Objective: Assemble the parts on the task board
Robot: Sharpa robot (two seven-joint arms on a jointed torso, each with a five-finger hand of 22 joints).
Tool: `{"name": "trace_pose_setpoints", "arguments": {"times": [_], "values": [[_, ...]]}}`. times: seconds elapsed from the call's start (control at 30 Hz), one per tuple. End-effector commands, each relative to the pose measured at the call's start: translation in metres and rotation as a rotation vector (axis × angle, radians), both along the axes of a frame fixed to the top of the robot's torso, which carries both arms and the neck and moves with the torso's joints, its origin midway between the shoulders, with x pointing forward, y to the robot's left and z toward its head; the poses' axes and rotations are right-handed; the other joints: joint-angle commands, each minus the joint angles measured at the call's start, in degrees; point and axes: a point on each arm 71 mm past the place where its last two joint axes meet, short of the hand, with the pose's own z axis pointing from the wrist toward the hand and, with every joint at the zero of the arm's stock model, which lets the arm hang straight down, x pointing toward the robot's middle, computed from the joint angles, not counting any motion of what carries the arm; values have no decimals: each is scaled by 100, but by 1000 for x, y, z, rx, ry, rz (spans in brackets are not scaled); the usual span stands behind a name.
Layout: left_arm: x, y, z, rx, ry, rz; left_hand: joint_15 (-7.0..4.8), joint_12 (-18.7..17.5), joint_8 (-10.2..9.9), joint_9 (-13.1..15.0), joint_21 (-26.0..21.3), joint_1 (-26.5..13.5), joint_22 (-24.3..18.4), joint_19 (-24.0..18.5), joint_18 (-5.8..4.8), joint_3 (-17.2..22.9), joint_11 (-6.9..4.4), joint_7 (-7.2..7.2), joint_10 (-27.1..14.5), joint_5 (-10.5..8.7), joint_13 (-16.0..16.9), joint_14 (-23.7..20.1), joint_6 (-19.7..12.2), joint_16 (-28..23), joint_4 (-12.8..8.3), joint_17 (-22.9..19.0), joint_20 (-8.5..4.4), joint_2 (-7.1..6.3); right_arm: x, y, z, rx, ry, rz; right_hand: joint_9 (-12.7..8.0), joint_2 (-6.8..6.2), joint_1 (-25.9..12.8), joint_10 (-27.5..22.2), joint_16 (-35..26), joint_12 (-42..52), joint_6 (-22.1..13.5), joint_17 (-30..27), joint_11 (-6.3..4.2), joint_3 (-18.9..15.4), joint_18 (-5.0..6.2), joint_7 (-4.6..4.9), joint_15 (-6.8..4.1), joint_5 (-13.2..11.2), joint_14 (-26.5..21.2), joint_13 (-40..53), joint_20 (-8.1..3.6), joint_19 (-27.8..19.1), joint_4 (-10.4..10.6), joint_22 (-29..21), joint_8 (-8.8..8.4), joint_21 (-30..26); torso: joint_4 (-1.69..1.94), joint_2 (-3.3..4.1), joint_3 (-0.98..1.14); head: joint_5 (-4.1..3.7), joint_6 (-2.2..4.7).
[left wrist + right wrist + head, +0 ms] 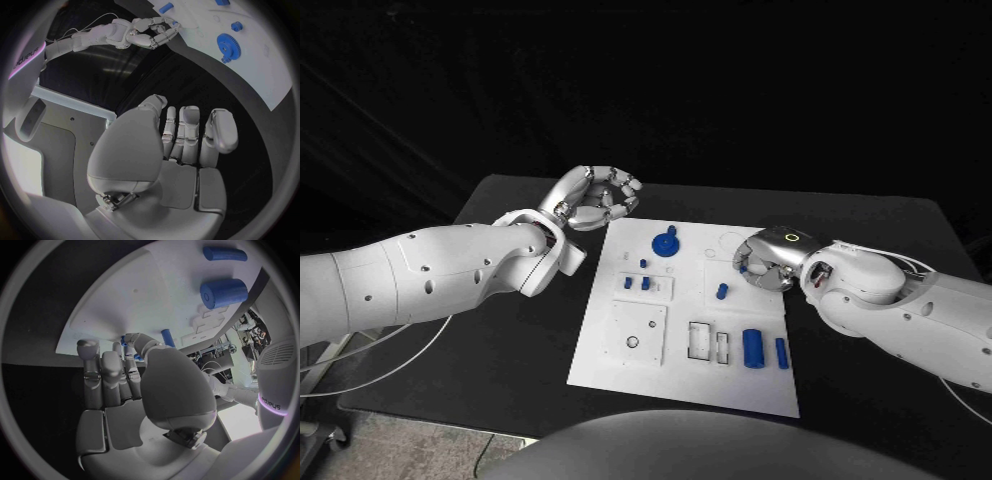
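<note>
In the head view, the board lies at the middle of the black table. The gear stands near its 12 o'clock edge, and two cylinders lie toward 4 o'clock. The right hand hovers over the board's 2 o'clock side with fingers curled; it pinches a small blue piece. If it descends carelessly, it could knock the small peg just beside it. The left hand is curled on nothing, off the board at 11 o'clock.

In the left wrist view, the left hand is folded in over dark table.

In the right wrist view, the fingertips hold a small blue piece above the board. A weak grip could drop it.
</note>
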Motion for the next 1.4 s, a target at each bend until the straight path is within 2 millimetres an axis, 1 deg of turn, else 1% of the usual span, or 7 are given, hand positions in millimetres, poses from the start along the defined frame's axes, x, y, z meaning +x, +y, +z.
{"name": "trace_pose_setpoints", "arguments": {"times": [0.03,0.37,0.67,0.8,1.13,1.33,1.4], "values": [[0,-3,0,2,7,-23,23,7,39,-9,39,79,985,13,36,-17,-3,53,47,28,-16,-21,7,25,-3,-3,45,10,0,1,-4,-9,17,8,34,18,50,63,-3,-27,52,-17,2,-1,-72,-7,-27,5,-17,-22,-48,-2,-65,442,28,18,2,3,0,2,-1],[0,-4,-1,4,12,-23,25,6,56,-19,52,123,989,22,34,-14,-9,77,81,67,-44,-10,17,38,-7,6,48,23,-2,-3,-7,12,4,16,222,71,167,387,37,45,141,-22,-73,22,-90,28,-36,17,7,-84,-81,33,-202,473,130,166,-1,0,0,20,-1],[0,-4,-1,5,18,-25,25,3,65,-27,56,160,989,23,34,-9,-12,92,100,90,-64,-10,18,41,-13,1,49,29,-3,-8,-1,69,-35,20,283,90,189,504,53,59,109,-30,-84,17,-107,68,-52,-21,27,-117,-91,67,-237,490,128,273,-4,-3,0,45,-1],[0,-4,-2,6,20,-25,25,3,65,-27,56,160,989,23,34,-9,-12,92,100,90,-64,-10,18,41,-13,1,49,29,-3,-9,9,94,-58,23,292,91,181,528,57,61,93,-33,-81,11,-113,81,-54,-32,33,-125,-89,79,-235,496,119,305,-2,0,-2,39,-1],[0,-5,-2,6,29,-30,25,2,66,-33,32,177,980,-2,41,-8,-12,102,112,99,-75,-33,11,29,-12,-38,50,31,-2,-4,56,150,-139,46,303,86,167,545,42,53,73,-54,-70,-2,-115,93,-64,-60,30,-141,-87,85,-230,496,106,322,3,-5,-4,43,-1],[0,-7,-3,5,33,-34,26,0,64,-40,32,193,979,-4,42,-6,-13,107,120,103,-85,-45,1,23,-12,-55,51,35,-10,9,66,162,-123,78,310,88,154,554,32,40,38,-70,-63,-8,-120,107,-34,-100,26,-162,-73,79,-222,492,81,319,11,0,3,57,-1],[1,-7,-3,5,35,-35,26,-1,64,-42,23,198,976,-13,44,-4,-13,108,122,104,-88,-54,-1,18,-12,-70,51,38,-15,17,66,166,-105,97,308,92,156,552,26,28,8,-81,-51,-4,-122,120,-12,-116,22,-176,-60,72,-223,489,58,314,4,0,6,66,-1]]}}
